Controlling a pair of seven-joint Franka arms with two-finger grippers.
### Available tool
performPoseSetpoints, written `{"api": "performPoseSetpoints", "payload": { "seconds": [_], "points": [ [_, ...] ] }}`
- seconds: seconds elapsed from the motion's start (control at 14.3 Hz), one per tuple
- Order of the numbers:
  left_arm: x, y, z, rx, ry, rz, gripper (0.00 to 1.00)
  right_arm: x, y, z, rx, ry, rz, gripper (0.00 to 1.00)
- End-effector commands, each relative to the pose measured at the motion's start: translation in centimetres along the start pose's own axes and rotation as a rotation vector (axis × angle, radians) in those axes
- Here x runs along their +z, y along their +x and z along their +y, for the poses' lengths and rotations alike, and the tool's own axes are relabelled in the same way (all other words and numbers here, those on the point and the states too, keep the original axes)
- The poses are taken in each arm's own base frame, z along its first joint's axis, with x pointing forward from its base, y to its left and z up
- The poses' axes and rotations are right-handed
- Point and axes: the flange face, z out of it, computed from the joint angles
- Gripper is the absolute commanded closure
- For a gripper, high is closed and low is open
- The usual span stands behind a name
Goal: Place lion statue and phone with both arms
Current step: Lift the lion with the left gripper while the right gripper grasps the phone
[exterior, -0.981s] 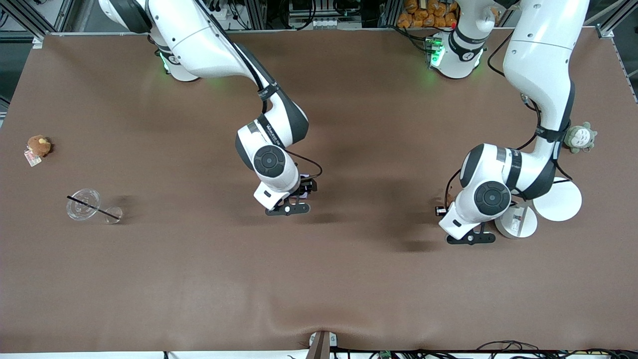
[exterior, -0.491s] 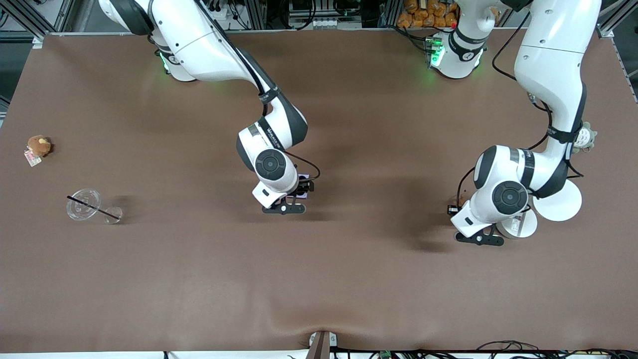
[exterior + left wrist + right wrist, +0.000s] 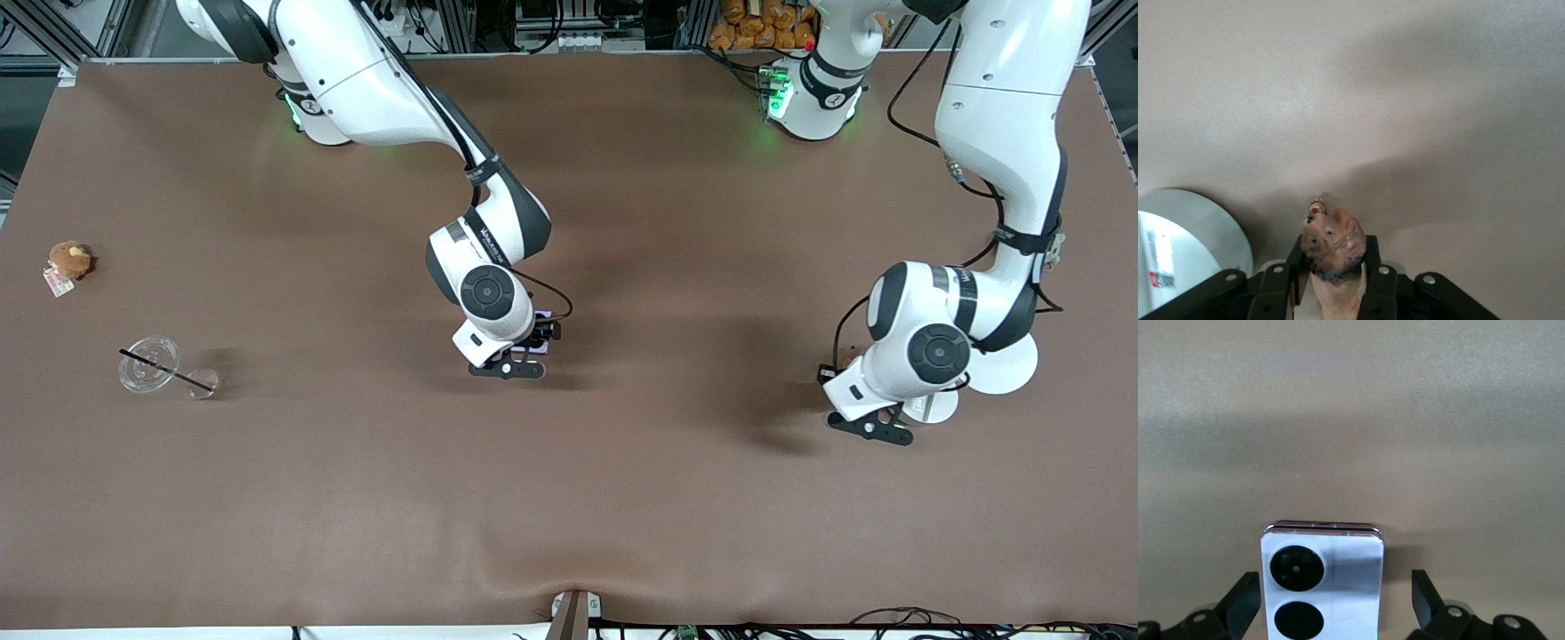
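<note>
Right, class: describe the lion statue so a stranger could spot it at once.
Find the white discs toward the left arm's end. Over the table beside them, the left gripper pinches the lion statue: tiny, orange-brown, dark-maned, unlike the round brown plush.

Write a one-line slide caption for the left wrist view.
Left gripper shut on the lion statue, carried above the brown table beside a white disc.

Brown tabletop: matt, smooth covering. Pale lavender folded phone: glossy face, shiny metallic edge. Orange-brown lion statue: rough painted finish. White round discs: smooth, one glossy. Clear plastic cup: glossy.
</note>
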Motion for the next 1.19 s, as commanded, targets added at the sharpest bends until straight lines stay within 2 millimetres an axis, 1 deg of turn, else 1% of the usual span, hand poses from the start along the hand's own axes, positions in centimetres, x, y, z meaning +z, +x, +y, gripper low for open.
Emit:
{"api": "performPoseSetpoints", "payload": {
  "seconds": [0.0, 0.14, 0.28, 0.35, 0.42, 0.49, 0.56, 0.63, 0.84, 0.91, 1.12],
  "points": [
    [-0.3, -1.0, -1.1, 0.038, 0.004, 0.02, 1.0, 0.8, -0.4, -0.8, 0.012, 0.007, 0.006, 0.0],
    [-0.2, -1.0, -0.8, 0.057, -0.001, 0.028, 1.0, 1.2, -0.5, -0.8, 0.011, 0.004, 0.004, 0.0],
    [0.2, -1.2, -1.6, 0.049, -0.003, 0.037, 1.0, 1.3, -0.5, -0.8, 0.011, 0.003, 0.003, 0.0],
    [0.3, -1.3, -1.4, 0.053, -0.004, 0.034, 1.0, 1.6, -0.5, -0.8, 0.011, 0.0, 0.0, 0.0],
    [0.3, -1.2, -1.4, 0.052, -0.004, 0.036, 0.9, 1.9, -0.6, -0.8, 0.01, -0.004, -0.005, 0.0],
    [0.4, -1.2, -1.4, 0.05, -0.007, 0.035, 0.48, 2.1, -0.6, -0.7, 0.011, -0.006, -0.006, 0.0],
    [0.8, -1.2, -1.4, 0.047, -0.012, 0.03, 0.03, 2.3, -0.6, -0.7, 0.011, -0.008, -0.008, 0.0],
    [0.8, -1.2, -1.4, 0.049, -0.01, 0.031, 0.0, 2.3, -0.6, -0.7, 0.011, -0.008, -0.008, 0.0],
    [0.7, -1.1, -1.2, 0.044, -0.01, 0.032, 0.0, 2.3, -0.7, -0.8, 0.009, -0.01, -0.009, 0.0],
    [0.6, -1.0, -1.1, 0.043, -0.01, 0.033, 0.0, 2.4, -0.8, -0.8, 0.008, -0.011, -0.01, 0.04],
    [-0.5, -0.9, -1.0, 0.039, -0.005, 0.044, 0.0, 2.4, -1.0, -1.0, 0.003, -0.011, -0.009, 0.4]
  ]
}}
